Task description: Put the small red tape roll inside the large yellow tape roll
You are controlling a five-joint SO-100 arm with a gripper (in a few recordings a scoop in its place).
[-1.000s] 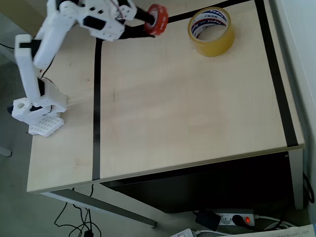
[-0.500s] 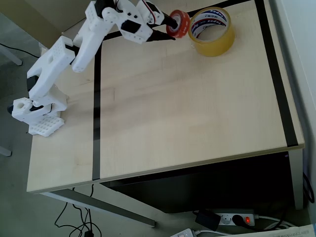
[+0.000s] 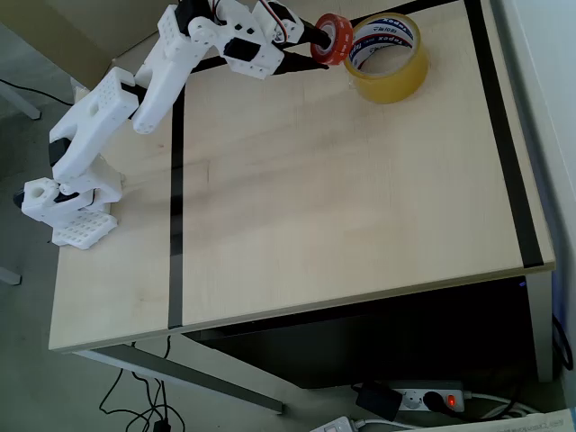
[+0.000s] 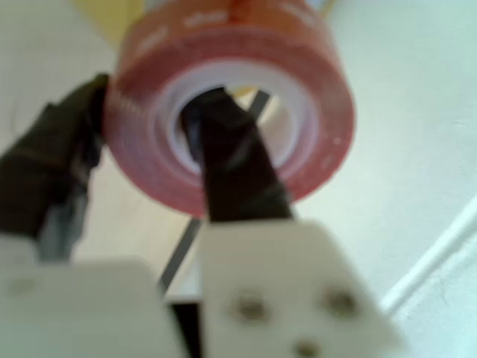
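Near the lens in the wrist view, the pincer [image 4: 160,145] grips the small red tape roll [image 4: 231,97] — one dark finger [image 4: 231,171] through its core, the other outside. Overhead, the roll sits at top centre, beside the large yellow tape roll [image 3: 387,58] on the bench [image 3: 342,198].

Glossy red roll [image 4: 231,112]; translucent glossy yellow roll [image 3: 387,76]; matt pale wood surface [image 3: 342,198]; white plastic arm [image 3: 135,99].
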